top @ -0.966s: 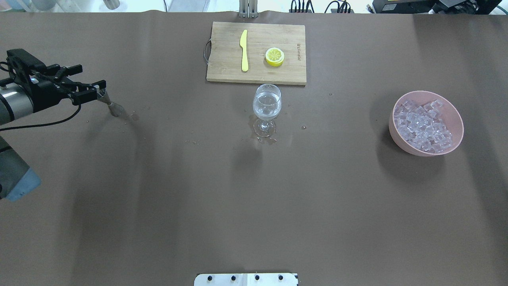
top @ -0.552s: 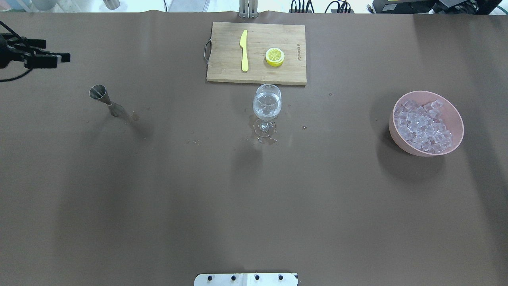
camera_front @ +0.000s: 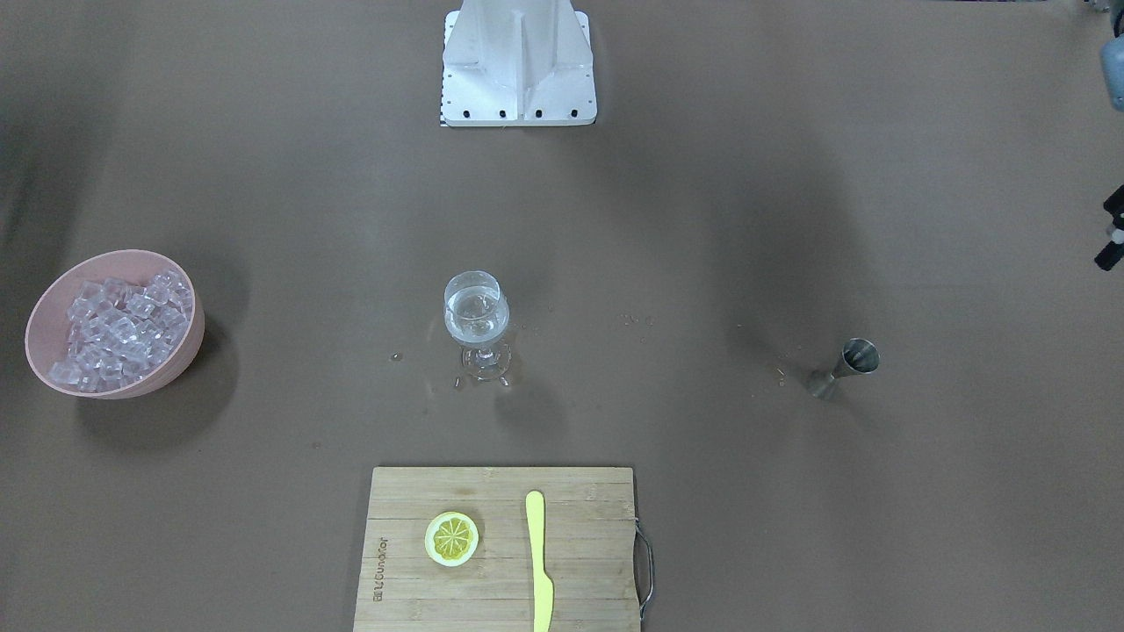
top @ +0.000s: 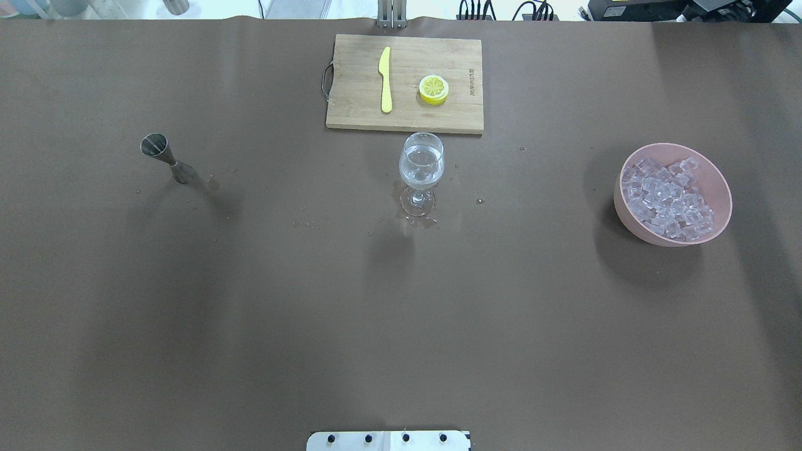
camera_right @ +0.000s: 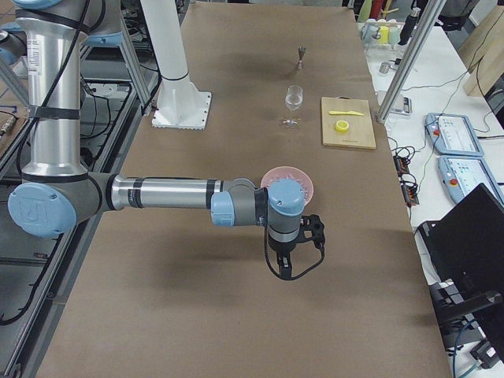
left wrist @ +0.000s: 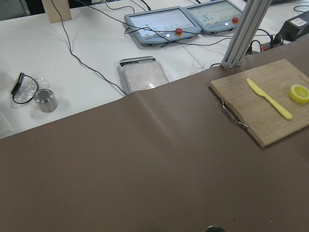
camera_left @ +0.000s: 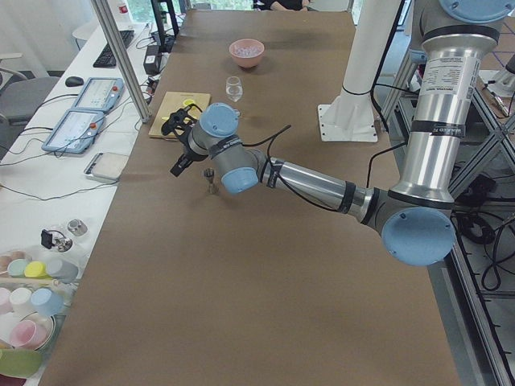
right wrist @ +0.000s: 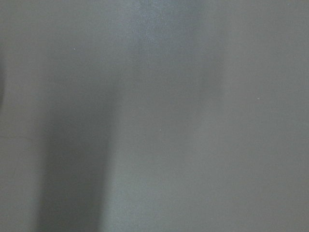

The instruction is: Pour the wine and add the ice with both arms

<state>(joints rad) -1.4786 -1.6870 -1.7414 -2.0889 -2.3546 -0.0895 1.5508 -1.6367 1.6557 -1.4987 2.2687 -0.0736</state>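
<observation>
The wine glass (top: 421, 169) stands mid-table with a little clear wine (camera_front: 475, 318) in its bowl. Ice (top: 669, 199) fills a pink bowl (top: 718, 181) at the right. A steel jigger (top: 164, 156) stands alone at the left. My left gripper (camera_front: 1113, 226) shows only at the front view's right edge, fingers apart and holding nothing. In the left side view the left gripper (camera_left: 171, 147) hangs above and on the near side of the jigger (camera_left: 210, 181). My right gripper (camera_right: 309, 233) points down beside the pink bowl (camera_right: 287, 183), seen only from the side; it is empty, but I cannot tell whether it is open or closed.
A wooden cutting board (top: 351, 106) lies behind the glass with a yellow knife (top: 385, 79) and a lemon half (top: 433, 89) on it. Water drops (top: 306, 223) spot the brown table. The white stand base (camera_front: 518, 61) sits at the robot's side.
My left gripper let go of the jigger, drew back to the left and left the overhead view. The jigger stays standing. Glass and bowl have not moved.
</observation>
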